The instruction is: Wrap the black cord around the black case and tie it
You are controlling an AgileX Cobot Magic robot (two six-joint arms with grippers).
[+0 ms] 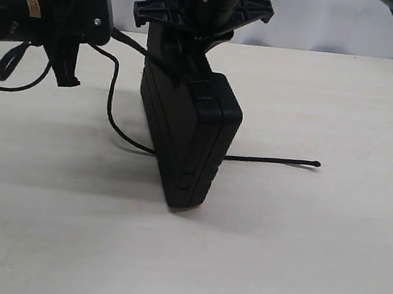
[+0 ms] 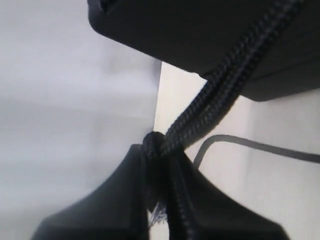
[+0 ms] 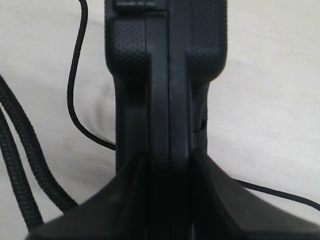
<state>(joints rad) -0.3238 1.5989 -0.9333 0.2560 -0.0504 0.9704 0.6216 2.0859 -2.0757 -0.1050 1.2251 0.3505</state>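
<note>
Black case [image 1: 190, 142] stands on one narrow edge near the middle of the table [image 1: 311, 261]. The right gripper [image 3: 167, 162] clamps its upper edge from above, probably to hold it upright so that cord can pass around it. Beside the case, the left gripper [image 2: 159, 150] is closed on the black cord [image 2: 220, 85], with two strands drawn taut toward the case top. A slack length loops down to the table, passes the base and ends in a knot [image 1: 315, 163] on the other side. Whether it runs under or behind the base cannot be told, and no complete turn is visible.
</note>
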